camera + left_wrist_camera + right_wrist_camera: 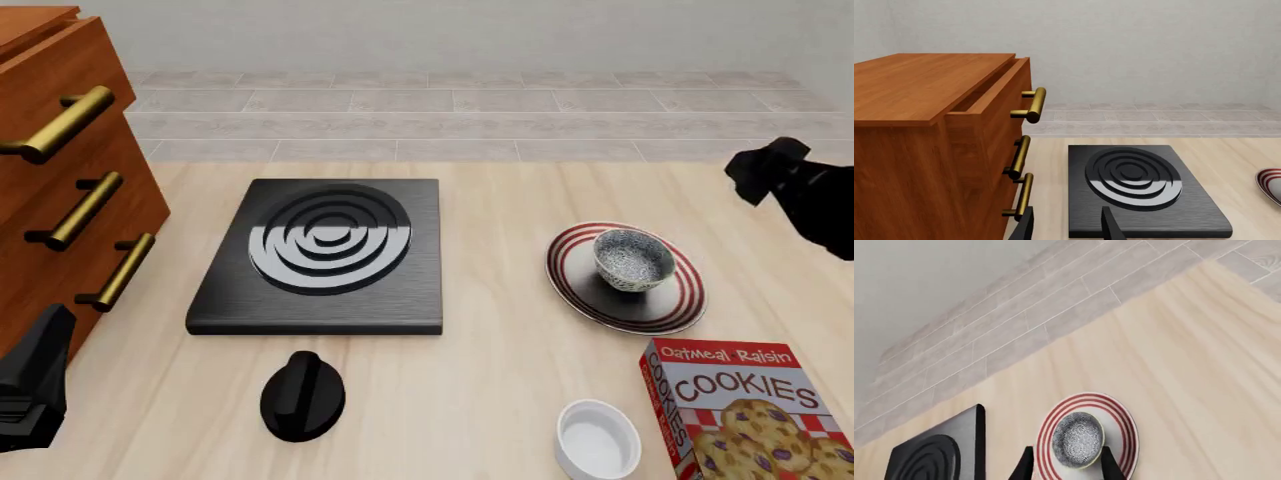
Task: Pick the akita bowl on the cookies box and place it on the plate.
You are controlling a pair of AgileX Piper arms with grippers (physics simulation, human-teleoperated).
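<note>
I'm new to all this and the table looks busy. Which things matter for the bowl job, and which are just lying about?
Part of the job:
akita bowl, now on the plate
plate
cookies box

Just lying about:
stove
black knob
white bowl
wooden drawers

The bowl (633, 259) was small, round and deep, speckled black and white inside and out with a pale rim. It stood upright on the plate (674, 312), toward the plate's far side rather than at its centre. The plate was round and white, ringed with dark red bands near its rim, and lay flat on the desk. The cookies box (741, 415), a flat red carton lettered "Oatmeal Raisin COOKIES" with pictured brown cookies, lay flat nearer the camera, close to the plate, with nothing on it.
</note>
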